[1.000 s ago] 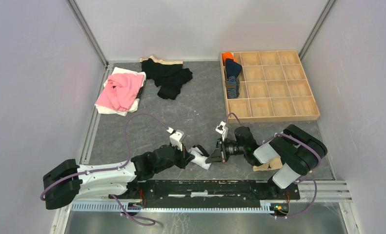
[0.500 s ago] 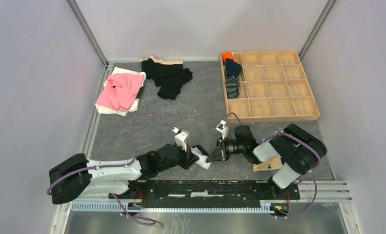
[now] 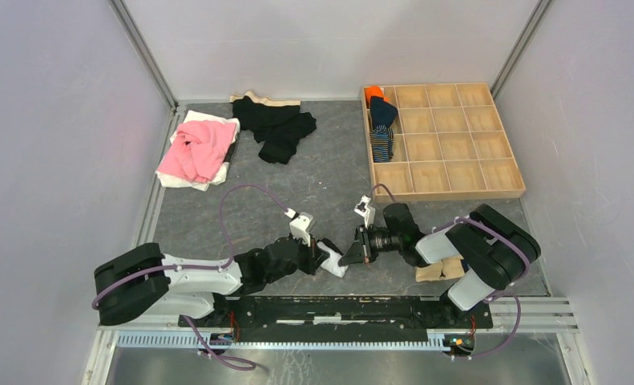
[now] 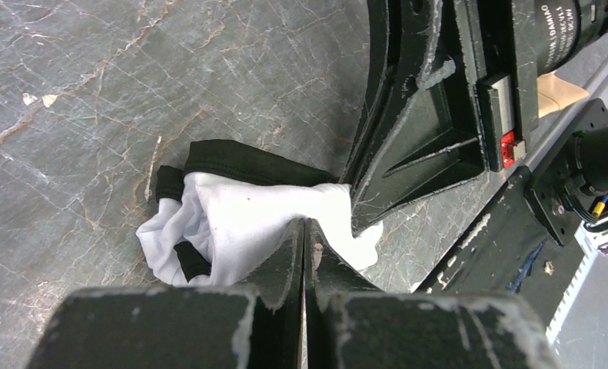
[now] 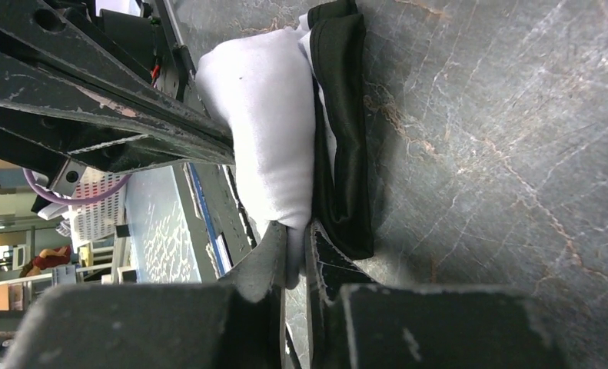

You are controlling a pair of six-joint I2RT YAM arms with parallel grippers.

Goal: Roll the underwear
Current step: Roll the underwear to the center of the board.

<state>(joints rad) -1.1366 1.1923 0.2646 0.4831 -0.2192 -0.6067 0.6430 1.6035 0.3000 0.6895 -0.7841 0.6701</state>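
Observation:
The white underwear with black trim (image 3: pixel 333 261) lies bunched into a short roll on the grey table, near its front edge, between my two grippers. In the left wrist view the roll (image 4: pixel 239 223) sits just past my left gripper (image 4: pixel 304 224), whose jaws are pressed together with no cloth visible between them. My right gripper (image 5: pixel 294 229) pinches the roll's white end (image 5: pixel 274 131), with the black trim (image 5: pixel 347 138) lying beside it. From above, the left gripper (image 3: pixel 321 254) and the right gripper (image 3: pixel 348 257) face each other across the roll.
A wooden compartment tray (image 3: pixel 458 187) stands at the back right, with an orange roll (image 3: pixel 373 95) and navy striped rolls (image 3: pixel 382 132) in its left column. A pink garment (image 3: pixel 195 149) and black garments (image 3: pixel 279 127) lie at the back left. A tan cloth (image 3: pixel 440 271) lies under the right arm.
The left arm's rear links have slid to the right along the front edge. Both grippers and the white roll have stayed almost where they were.

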